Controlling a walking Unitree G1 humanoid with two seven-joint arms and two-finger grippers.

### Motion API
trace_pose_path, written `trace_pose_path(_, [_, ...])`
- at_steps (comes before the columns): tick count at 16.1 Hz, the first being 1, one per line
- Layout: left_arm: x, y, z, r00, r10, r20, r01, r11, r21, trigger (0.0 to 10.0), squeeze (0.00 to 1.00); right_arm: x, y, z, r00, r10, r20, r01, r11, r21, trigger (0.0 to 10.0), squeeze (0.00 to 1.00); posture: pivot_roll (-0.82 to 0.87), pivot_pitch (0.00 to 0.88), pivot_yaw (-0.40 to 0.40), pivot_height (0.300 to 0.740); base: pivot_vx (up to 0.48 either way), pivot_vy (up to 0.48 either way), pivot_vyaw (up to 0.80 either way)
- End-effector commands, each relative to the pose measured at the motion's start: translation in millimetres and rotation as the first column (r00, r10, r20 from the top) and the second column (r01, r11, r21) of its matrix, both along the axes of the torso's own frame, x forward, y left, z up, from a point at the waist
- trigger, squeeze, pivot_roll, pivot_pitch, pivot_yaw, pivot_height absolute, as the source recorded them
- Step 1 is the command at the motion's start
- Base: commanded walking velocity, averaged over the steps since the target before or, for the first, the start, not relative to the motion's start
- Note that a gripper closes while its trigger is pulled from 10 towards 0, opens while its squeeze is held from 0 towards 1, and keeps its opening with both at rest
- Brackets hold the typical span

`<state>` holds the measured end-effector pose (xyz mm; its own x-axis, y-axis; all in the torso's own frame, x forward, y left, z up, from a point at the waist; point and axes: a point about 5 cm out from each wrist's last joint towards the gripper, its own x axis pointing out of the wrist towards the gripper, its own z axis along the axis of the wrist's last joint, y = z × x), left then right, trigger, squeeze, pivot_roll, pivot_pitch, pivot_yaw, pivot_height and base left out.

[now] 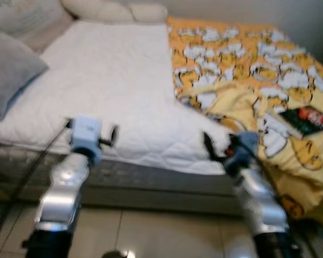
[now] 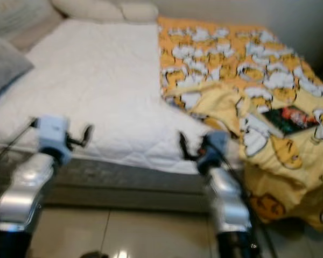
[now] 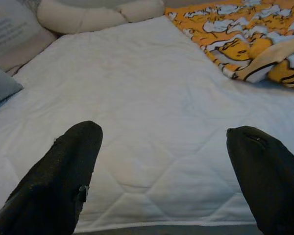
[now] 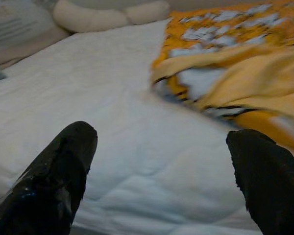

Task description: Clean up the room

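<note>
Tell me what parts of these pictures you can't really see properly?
- Book on the yellow blanket: the cover is too blurred in both eye views to read.
- Grey pillow: cut off by the left edge of the eye views.
- Floor under the bed: hidden by the bed's side.
- Left gripper and right gripper: open, but the fingers are cut off at the bottom of the wrist views.

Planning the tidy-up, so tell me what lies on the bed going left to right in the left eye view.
Grey pillow → white quilted mattress cover → orange cartoon blanket → dark book lying on the blanket.
</note>
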<state>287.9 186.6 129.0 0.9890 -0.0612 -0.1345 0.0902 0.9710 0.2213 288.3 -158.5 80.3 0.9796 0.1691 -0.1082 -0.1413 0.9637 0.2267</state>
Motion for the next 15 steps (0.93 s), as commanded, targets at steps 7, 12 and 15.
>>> trace_pose_path(7, [-1.4, 10.8, -1.9, 0.999, 0.036, -0.006, -0.035, 0.999, 0.027, 10.0, 1.00, 4.2, 5.4, 6.2, 1.000, 0.014, 0.025, -0.014, 1.000, -0.007, 10.0, 1.00, -0.01, 0.000, -0.031, 0.740, 0.000, -0.371, 0.64])
trace_pose_path(12, [-1.4, 11.1, -2.6, 0.999, 0.038, -0.008, -0.038, 0.999, 0.034, 10.0, 1.00, 4.5, 4.1, 5.9, 1.000, 0.009, 0.024, -0.009, 1.000, -0.011, 10.0, 1.00, -0.01, 0.000, -0.031, 0.740, 0.000, -0.370, 0.64])
trace_pose_path(15, [-1.3, 11.3, -2.9, 0.999, 0.040, -0.008, -0.039, 0.999, 0.037, 10.0, 1.00, 4.7, 2.5, 5.1, 1.000, 0.001, 0.021, 0.000, 1.000, -0.014, 10.0, 1.00, -0.02, 0.000, -0.031, 0.740, 0.000, -0.370, 0.35])
